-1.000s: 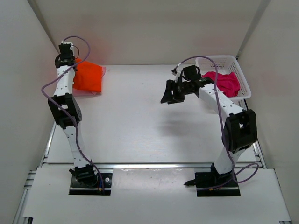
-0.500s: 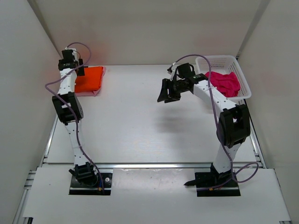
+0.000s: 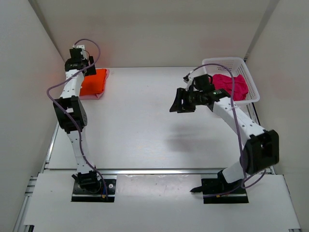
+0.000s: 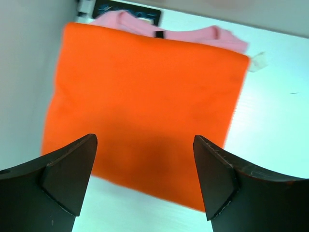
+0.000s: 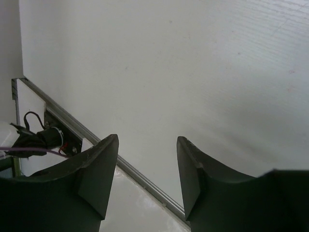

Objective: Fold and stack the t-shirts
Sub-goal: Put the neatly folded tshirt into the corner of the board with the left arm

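Orange shirt [image 4: 145, 96] lies folded atop the pink shirt [image 4: 193, 35] at the far-left corner of the counter [image 3: 140, 130], your left pincer [image 4: 144, 140] wide above it. Your right pincer [image 5: 147, 145] hangs open, empty; the magenta shirt [image 3: 232, 84] sits in the basket [image 3: 224, 61].

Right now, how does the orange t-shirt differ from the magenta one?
Shape: the orange t-shirt is folded into a flat, neat rectangle; the magenta t-shirt is a crumpled heap.
Place: the orange one lies at the far left of the table, stacked on the pink t-shirt; the magenta one sits in the white basket at the far right.
Shared: both are plain, single-colour fabric.
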{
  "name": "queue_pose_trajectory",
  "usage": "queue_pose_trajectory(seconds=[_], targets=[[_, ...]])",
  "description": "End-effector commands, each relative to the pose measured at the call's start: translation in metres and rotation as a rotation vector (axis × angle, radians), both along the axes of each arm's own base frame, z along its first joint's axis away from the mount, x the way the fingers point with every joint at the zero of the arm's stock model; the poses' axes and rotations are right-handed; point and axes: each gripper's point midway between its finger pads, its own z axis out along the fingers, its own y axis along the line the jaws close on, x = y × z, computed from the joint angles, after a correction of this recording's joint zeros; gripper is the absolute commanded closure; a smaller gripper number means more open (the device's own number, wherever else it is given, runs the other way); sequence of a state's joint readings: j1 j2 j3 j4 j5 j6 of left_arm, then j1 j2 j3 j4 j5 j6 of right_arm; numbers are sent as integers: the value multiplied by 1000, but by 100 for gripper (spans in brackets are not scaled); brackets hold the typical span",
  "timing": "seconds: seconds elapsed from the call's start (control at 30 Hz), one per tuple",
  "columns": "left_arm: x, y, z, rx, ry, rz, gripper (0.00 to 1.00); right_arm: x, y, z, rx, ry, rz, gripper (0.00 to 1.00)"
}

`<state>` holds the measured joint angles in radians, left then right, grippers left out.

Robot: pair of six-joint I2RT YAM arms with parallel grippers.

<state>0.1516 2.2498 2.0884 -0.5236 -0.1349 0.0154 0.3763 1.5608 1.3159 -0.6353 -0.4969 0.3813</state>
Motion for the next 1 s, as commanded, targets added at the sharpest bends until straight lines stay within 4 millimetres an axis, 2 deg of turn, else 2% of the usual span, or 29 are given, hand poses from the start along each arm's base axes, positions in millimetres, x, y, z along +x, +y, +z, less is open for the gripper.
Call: queue_pose_trajectory(seconds=[0.0, 0.03, 0.07, 0.13, 0.2, 0.33, 0.37, 0.4, 0.47, 0.5, 0.53, 0.57, 0.6, 0.63, 0.67, 0.7, 0.73, 0.77, 0.8, 0.83, 0.9, 0.93, 0.97], targets=[[4, -24, -20, -89, 49, -12, 10, -6, -9, 29, 61, -100, -50, 50], [4, -26, -38, -91, 83, 5, 11, -10, -11, 35, 76, -112, -63, 50], [3, -28, -44, -94, 105, 10, 11, -15, -12, 28, 73, -96, -68, 50], [0, -34, -66, -116, 151, 32, 13, -25, -17, 29, 84, -99, -81, 50], [-1, -39, -76, -137, 169, 32, 14, -28, -24, 26, 79, -101, -95, 51], [-1, -50, -81, -178, 183, 25, 17, -35, -34, 26, 91, -101, -122, 51], [1, -60, -78, -179, 179, 6, 17, -37, -37, 26, 94, -102, -132, 51], [0, -58, -76, -176, 182, 0, 17, -37, -37, 24, 94, -106, -130, 51], [-2, -71, -57, -154, 161, -20, 17, -36, -41, 30, 106, -125, -141, 51], [-1, -78, -40, -140, 127, -35, 17, -38, -41, 30, 101, -131, -135, 51], [-3, -84, -35, -141, 115, -47, 16, -38, -41, 30, 100, -132, -136, 50], [-5, -87, -19, -131, 79, -48, 16, -39, -44, 28, 94, -129, -141, 50], [-8, -94, 11, -133, 17, -60, 14, -40, -47, 27, 80, -136, -144, 50], [-14, -94, 8, -137, 15, -55, 14, -38, -53, 31, 76, -159, -155, 50], [-23, -96, 29, -154, -32, -51, 14, -38, -58, 36, 71, -177, -164, 50], [-31, -99, 60, -180, -94, -54, 13, -35, -67, 38, 64, -188, -190, 50], [-41, -106, 52, -210, -79, -65, 12, -34, -71, 39, 54, -204, -186, 50], [-56, -124, 66, -243, -105, -93, 11, -30, -82, 41, 38, -224, -205, 49], [-76, -136, 73, -294, -113, -106, 11, -28, -91, 48, 31, -239, -225, 49], [-84, -142, 80, -321, -138, -110, 11, -25, -95, 52, 21, -261, -224, 47], [-126, -166, 89, -363, -164, -161, 11, -21, -107, 55, 0, -270, -248, 45], [-137, -178, 97, -367, -189, -181, 10, -19, -111, 56, -16, -286, -249, 43], [-155, -182, 95, -372, -192, -188, 11, -18, -113, 61, -19, -298, -253, 42]])
